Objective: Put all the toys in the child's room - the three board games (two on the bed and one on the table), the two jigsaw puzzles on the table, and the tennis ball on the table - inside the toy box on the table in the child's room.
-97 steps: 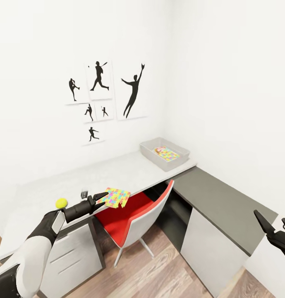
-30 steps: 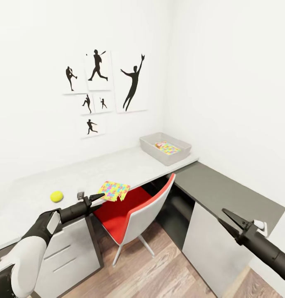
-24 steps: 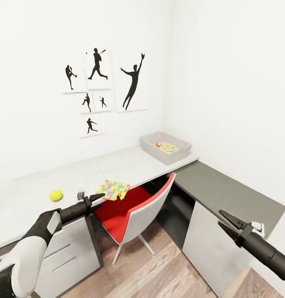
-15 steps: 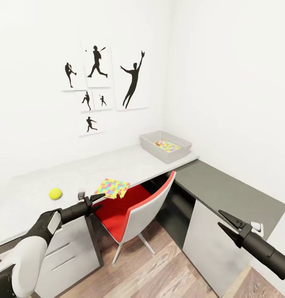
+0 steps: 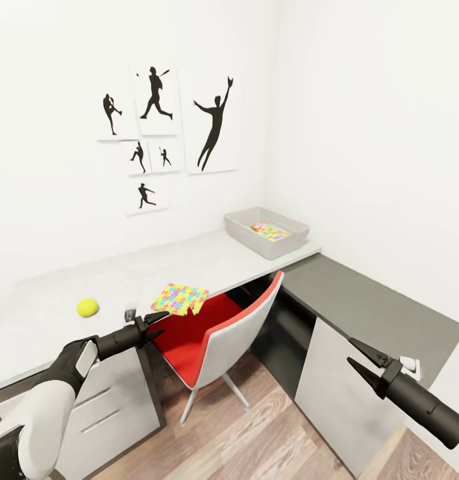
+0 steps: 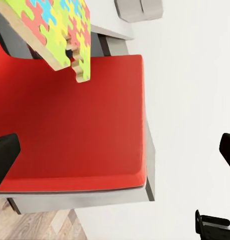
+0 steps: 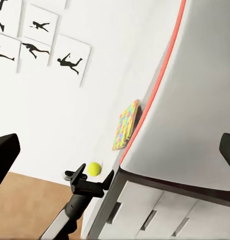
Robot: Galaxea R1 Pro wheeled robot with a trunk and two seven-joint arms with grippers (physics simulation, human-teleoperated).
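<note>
The left gripper [image 5: 156, 319] is hovering in the lower left of the head view with its two dark fingers spread apart and nothing between them; it is pointing toward the jigsaw puzzle [image 5: 180, 298], which is lying on the front edge of the table [image 5: 122, 283] with one corner overhanging the red seat of the chair [image 5: 209, 333]; the fingertips are near the puzzle but apart from it. In the left wrist view the same puzzle [image 6: 54, 27] is showing its coloured top face and wooden edge above the red seat [image 6: 69, 120]. The tennis ball [image 5: 87, 307] is resting on the pale table top in the left part of the frame, well apart from the puzzle. The toy box [image 5: 267, 233] is standing at the far end of the table, right of centre, near the wall corner; a second multicolour jigsaw puzzle [image 5: 276, 232] is lying inside it, and a small item beside that is too small to identify. The right gripper [image 5: 361, 359] is hanging at the lower right, in front of the dark grey side section [image 5: 362, 300], its fingers parted and empty. Baseball silhouette pictures [image 5: 166, 130] are hanging on the wall at upper left.
</note>
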